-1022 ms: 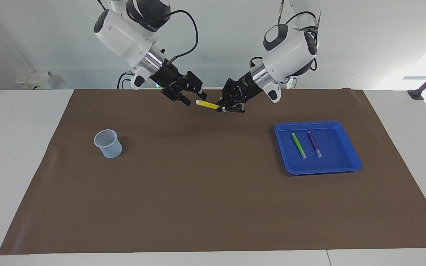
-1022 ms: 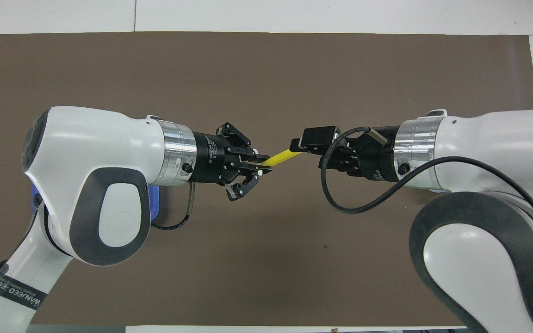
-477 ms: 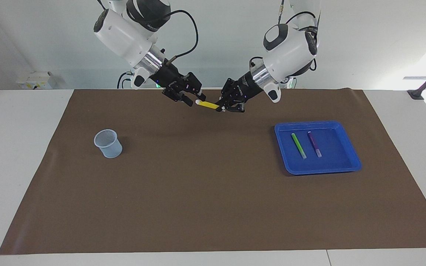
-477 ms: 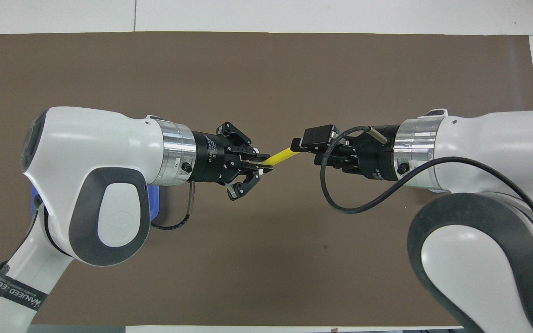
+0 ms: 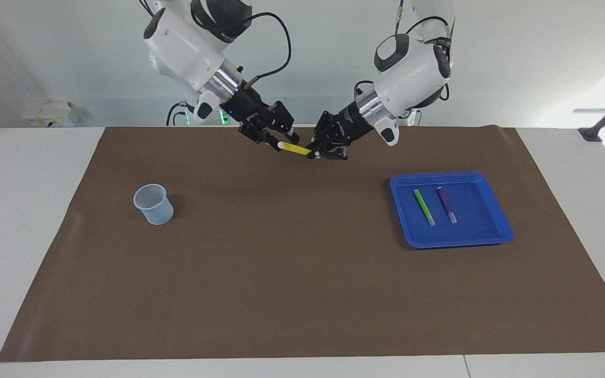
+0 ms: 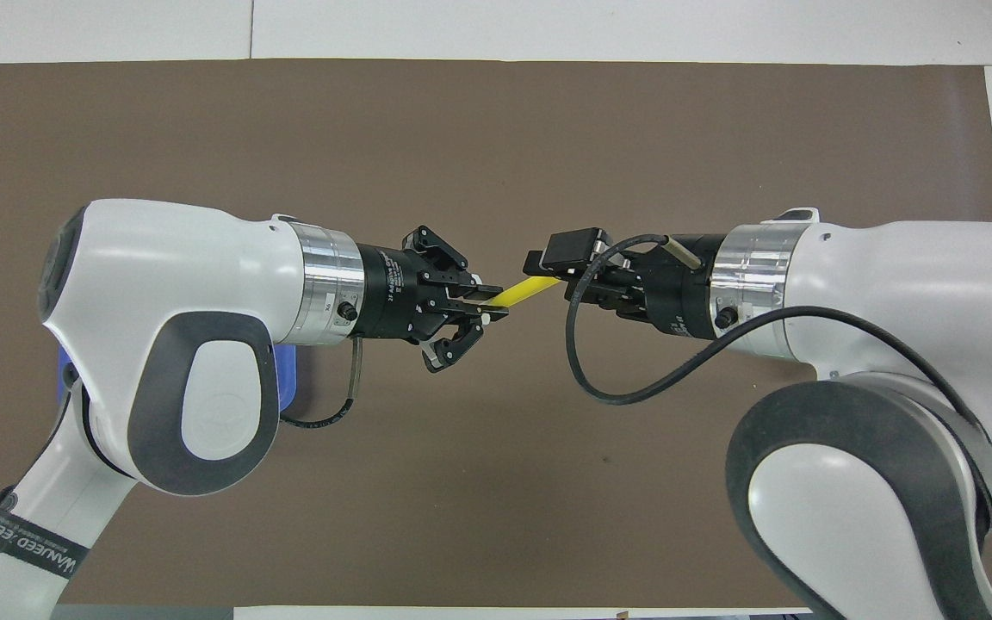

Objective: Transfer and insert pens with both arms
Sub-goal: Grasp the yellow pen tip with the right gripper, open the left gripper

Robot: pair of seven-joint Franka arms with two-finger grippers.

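Note:
My left gripper [image 5: 314, 154] [image 6: 487, 306] is shut on the coloured end of the yellow pen [image 5: 295, 149] [image 6: 523, 293] and holds it nearly level in the air over the mat's middle, close to the robots' edge. The pen's pale cap end points into my right gripper [image 5: 280, 142], which is open with that cap end between its fingers. In the overhead view a black box on the wrist hides those fingers. The green pen [image 5: 424, 207] and the purple pen [image 5: 446, 205] lie side by side in the blue tray [image 5: 470, 227].
A pale mesh cup [image 5: 153, 203] stands upright on the brown mat [image 5: 292, 273] toward the right arm's end. The blue tray sits toward the left arm's end. In the overhead view only a sliver of the tray [image 6: 286, 379] shows under the left arm.
The right arm has moved in toward the left gripper, so the pen's cap end now sits between its fingers, which have narrowed. The left gripper and the pen have held still.

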